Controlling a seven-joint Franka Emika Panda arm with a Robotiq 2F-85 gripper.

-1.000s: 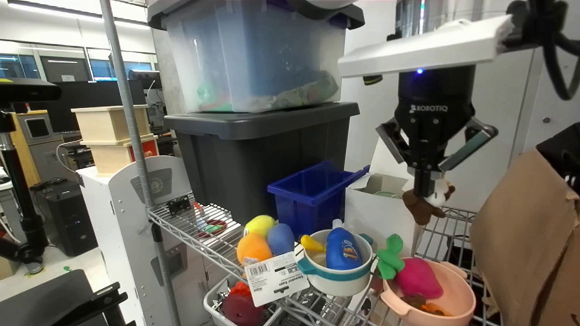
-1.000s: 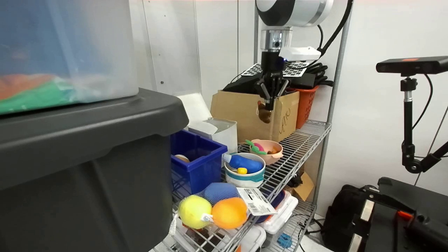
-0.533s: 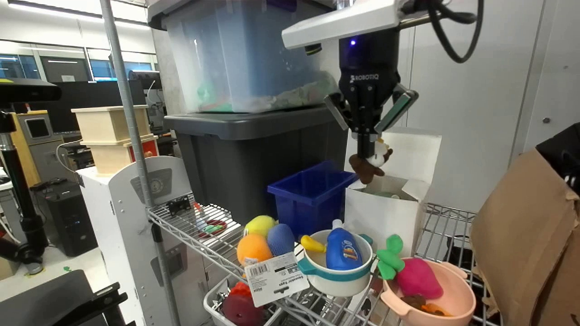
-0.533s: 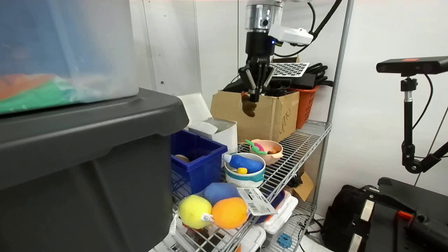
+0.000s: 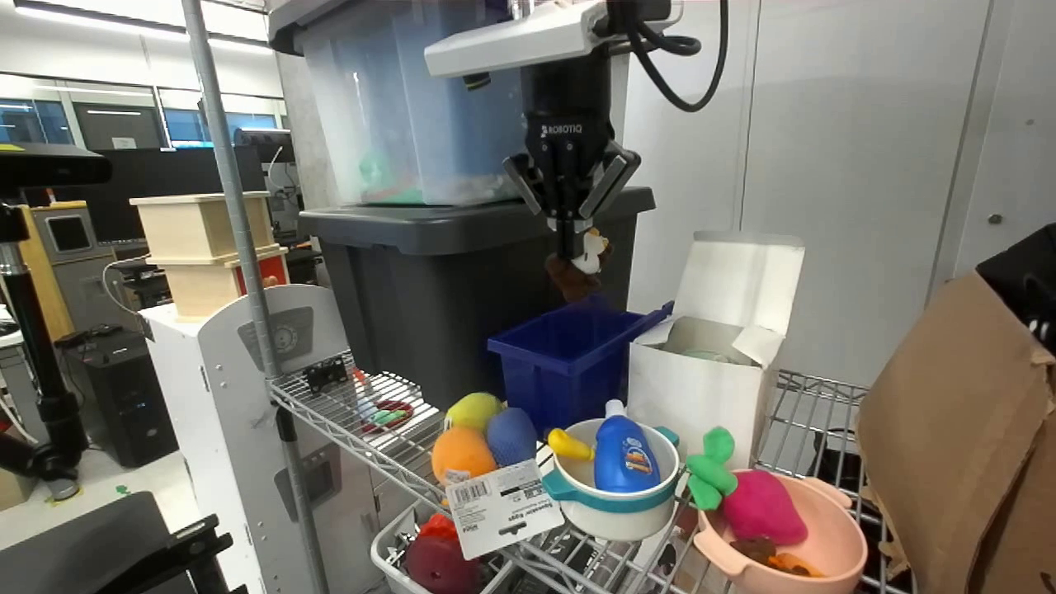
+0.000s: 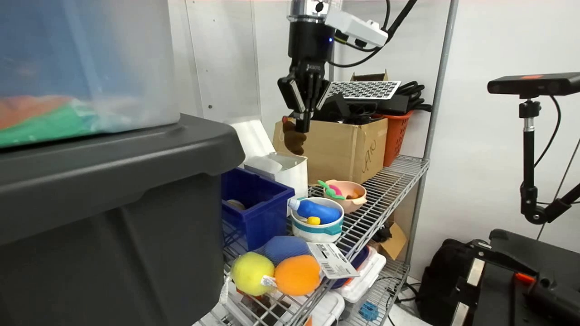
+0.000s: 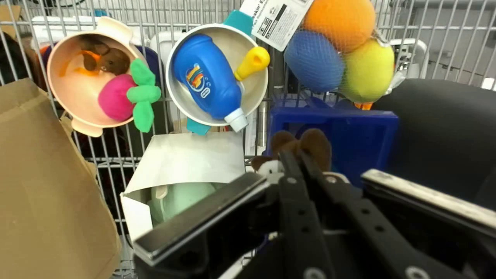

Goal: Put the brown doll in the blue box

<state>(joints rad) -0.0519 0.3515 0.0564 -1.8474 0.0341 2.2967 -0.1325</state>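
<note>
One brown doll (image 6: 293, 137) hung pinched in our gripper (image 6: 303, 126), near mid-frame in an exterior view; we saw the blue box (image 6: 267, 225) lower and further left, so leftward travel, then lowering, seemed needed.

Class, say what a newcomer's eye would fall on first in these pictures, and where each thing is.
Probably the gripper holding the brown doll in mid-air, in both exterior views. Next, the vivid blue box, beside the white cardboard box. Then the pink-and-green toy in the peach bowl.
</note>
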